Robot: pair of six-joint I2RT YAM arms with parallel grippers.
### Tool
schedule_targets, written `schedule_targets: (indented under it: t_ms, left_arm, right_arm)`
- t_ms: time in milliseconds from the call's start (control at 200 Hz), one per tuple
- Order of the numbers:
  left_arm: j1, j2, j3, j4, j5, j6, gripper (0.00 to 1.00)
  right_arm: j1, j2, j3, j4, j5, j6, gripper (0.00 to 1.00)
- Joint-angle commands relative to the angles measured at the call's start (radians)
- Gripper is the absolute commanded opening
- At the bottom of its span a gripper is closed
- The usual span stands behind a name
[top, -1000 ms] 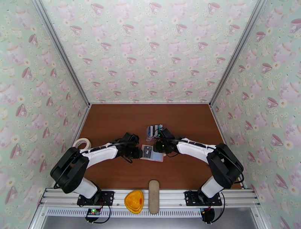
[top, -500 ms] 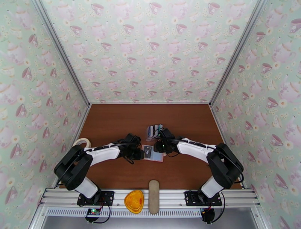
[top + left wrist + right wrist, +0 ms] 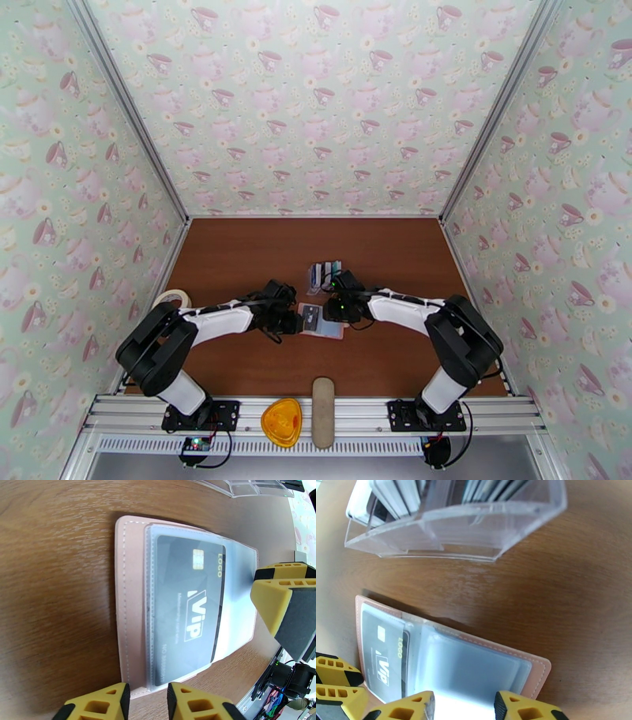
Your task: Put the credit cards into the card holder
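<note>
The pale pink card holder point(image 3: 328, 328) lies open on the brown table between my two grippers. Its pink cover point(image 3: 131, 598) carries translucent sleeves, and one black credit card point(image 3: 185, 606) marked VIP sits inside the left sleeve point(image 3: 387, 653). The other credit cards point(image 3: 325, 271) stand upright in a clear rack just behind it. My left gripper point(image 3: 147, 692) hovers at the holder's left edge, its jaws a little apart with nothing pinched. My right gripper point(image 3: 464, 705) is open over the empty right sleeves, and one of its fingers point(image 3: 282, 606) shows beside the holder's far edge.
The clear plastic rack point(image 3: 454, 535) stands close behind the holder. A roll of tape point(image 3: 172, 300) lies at the table's left side. On the front rail rest an orange piece point(image 3: 282, 422) and a long beige case point(image 3: 322, 422). Patterned walls enclose the table.
Both arms' elbows have shifted slightly inward. The grippers stay at the holder's two ends, and the holder and its black card have not moved.
</note>
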Motion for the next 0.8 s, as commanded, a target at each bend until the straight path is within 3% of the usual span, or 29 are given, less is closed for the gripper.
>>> schedule_targets:
  t_ms: [0,791]
  left_arm:
    - [-0.005,0.012,-0.024,-0.003,0.0,-0.008,0.34]
    - [-0.006,-0.015,-0.067,0.113,0.097,-0.025,0.43]
  right_arm:
    - [-0.006,0.025,0.014,0.012,-0.017,-0.012,0.46]
    - [0.054,0.043,-0.031,0.163,-0.151,0.119,0.43]
